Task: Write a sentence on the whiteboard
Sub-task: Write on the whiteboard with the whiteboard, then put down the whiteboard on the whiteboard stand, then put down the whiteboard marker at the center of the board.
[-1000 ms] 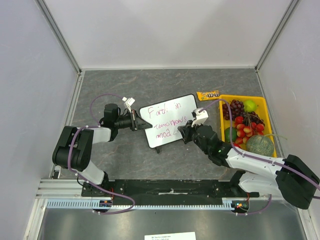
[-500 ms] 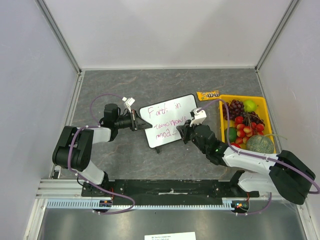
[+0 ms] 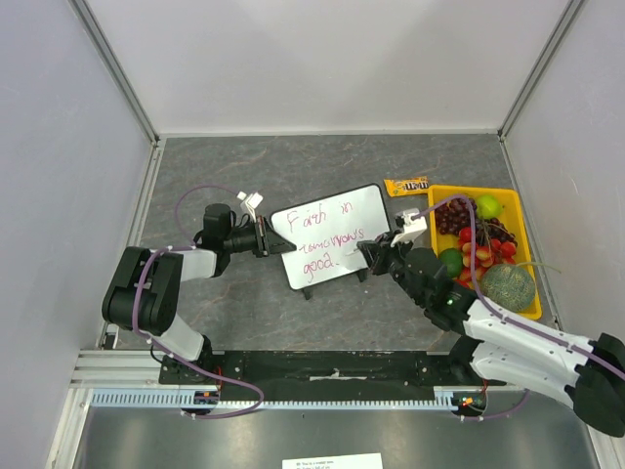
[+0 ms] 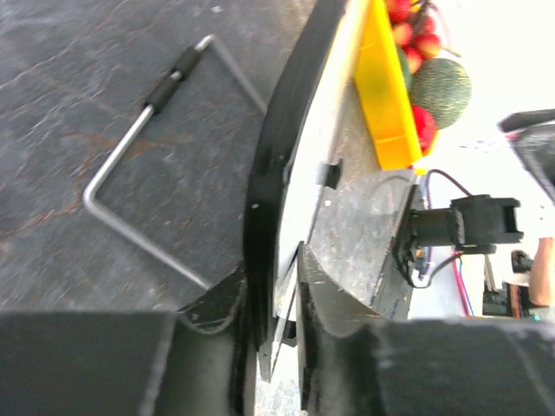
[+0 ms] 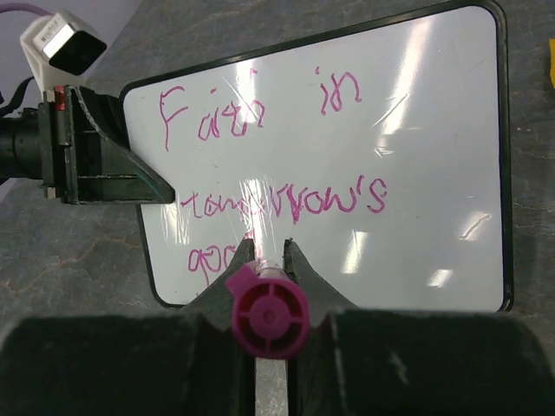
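Robotics lab test cell. Plain white wall panels on three sides, joined by aluminium frame struts. Dark stone-pattern table inside. Left arm and right arm bolted to black base plate behind slotted aluminium rail at near edge. Purple cables loop along arms. Printed label at bottom. Staged props: yellow tray of fruit, candy packet.
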